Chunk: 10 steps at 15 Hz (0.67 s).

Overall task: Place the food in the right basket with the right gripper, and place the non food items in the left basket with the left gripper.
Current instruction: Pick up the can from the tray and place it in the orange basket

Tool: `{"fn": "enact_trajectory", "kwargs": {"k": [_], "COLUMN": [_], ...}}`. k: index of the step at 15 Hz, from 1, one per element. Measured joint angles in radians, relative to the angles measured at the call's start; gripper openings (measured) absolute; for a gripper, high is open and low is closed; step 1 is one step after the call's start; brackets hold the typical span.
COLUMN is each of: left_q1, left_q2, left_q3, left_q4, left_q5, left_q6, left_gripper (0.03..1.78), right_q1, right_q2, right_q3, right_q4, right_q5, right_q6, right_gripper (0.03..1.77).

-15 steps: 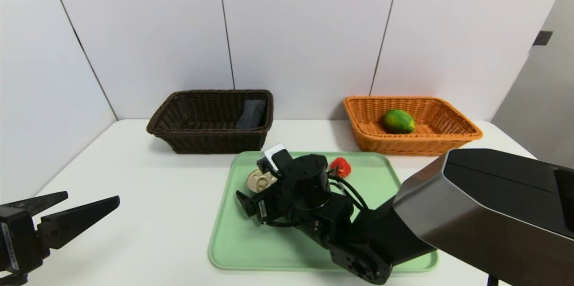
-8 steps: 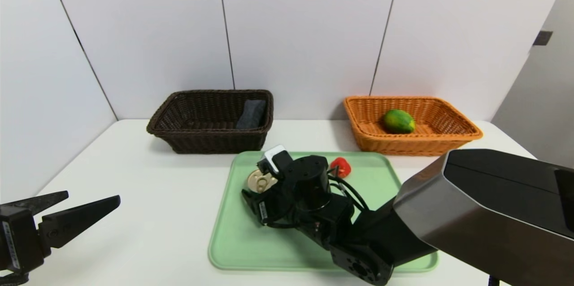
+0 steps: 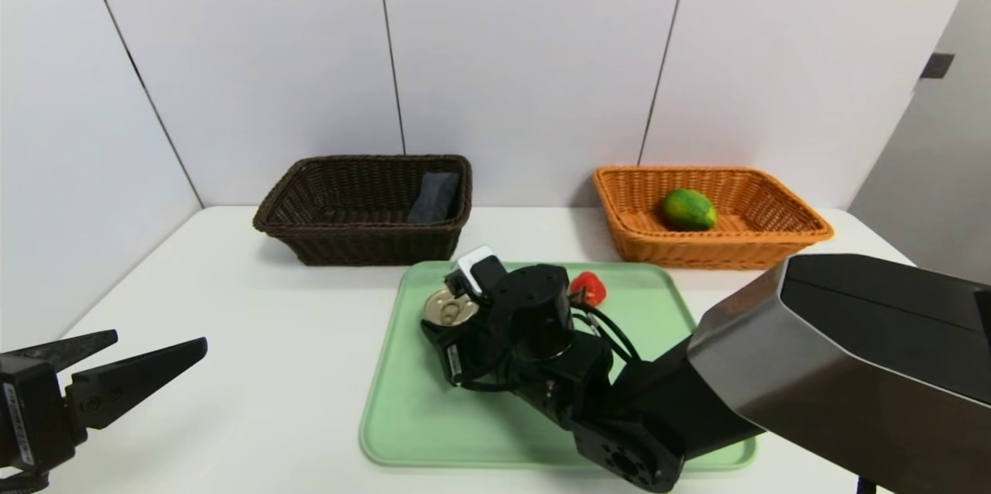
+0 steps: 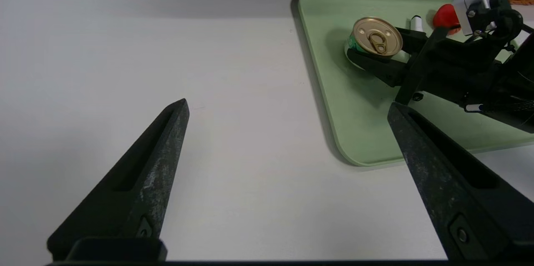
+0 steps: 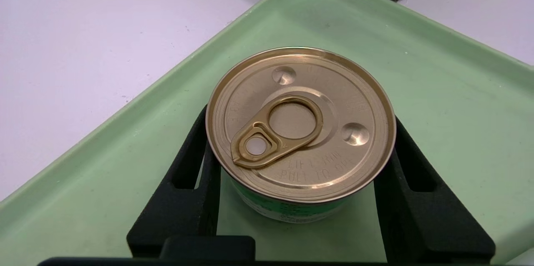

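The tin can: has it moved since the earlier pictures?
Yes, very slightly: in the head view the tin can sits a touch nearer the dark basket and the tray's far edge.

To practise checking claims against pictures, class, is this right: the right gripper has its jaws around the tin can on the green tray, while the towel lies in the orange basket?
The towel is not in the orange basket: the head view shows it in the dark brown basket. The right gripper does have its jaws around the tin can on the green tray.
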Motion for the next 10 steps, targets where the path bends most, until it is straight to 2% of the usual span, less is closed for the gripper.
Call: {"fn": "enact_trajectory", "kwargs": {"k": [3, 6, 8, 10], "left_q1": [0.000, 0.001, 0.001, 0.001], "left_q2": [-0.002, -0.001, 0.001, 0.005], "left_q3": [0.001, 0.001, 0.000, 0.000], "left_q4": [0.000, 0.001, 0.000, 0.000], "left_q5": [0.000, 0.000, 0.000, 0.000], "left_q6": [0.000, 0.000, 0.000, 0.000], "left_gripper": [1.69, 1.69, 1.69, 1.69], "right_q1": [0.006, 0.009, 0.005, -0.016], "right_q2": [-0.045, -0.148, -0.242, -0.349], "right_q3": [0.001, -0.003, -0.021, -0.094], "right_q4": [0.019, 0.105, 0.214, 0.396], "right_q5": [0.000, 0.000, 0.005, 0.027], "right_q6": [0.001, 0.007, 0.032, 0.096], "right_gripper": [0.99, 0.99, 0.99, 0.99]}}
